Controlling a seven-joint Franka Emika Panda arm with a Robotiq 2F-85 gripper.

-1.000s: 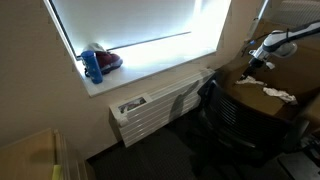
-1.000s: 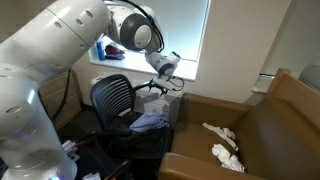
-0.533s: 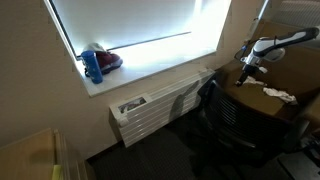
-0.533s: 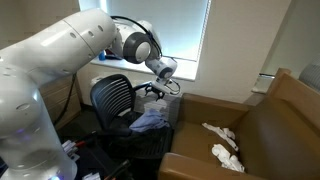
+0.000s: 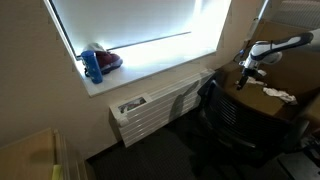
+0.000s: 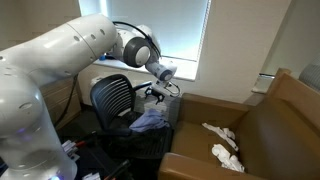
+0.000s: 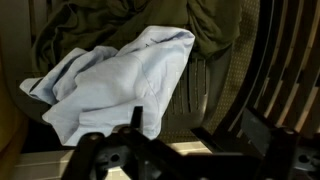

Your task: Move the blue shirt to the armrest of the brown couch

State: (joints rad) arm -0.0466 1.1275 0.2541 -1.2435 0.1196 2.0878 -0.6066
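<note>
Lying crumpled on dark cloth, the blue shirt is shown most clearly in the wrist view. There the gripper is cut off at the lower edge and dimly lit, its fingers spread and empty. In an exterior view the shirt is seen on the office chair, with the brown couch to the right.

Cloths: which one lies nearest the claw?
The crumpled light-blue shirt on the black office chair, just below the claw; the white cloths lie away on the brown couch.
</note>
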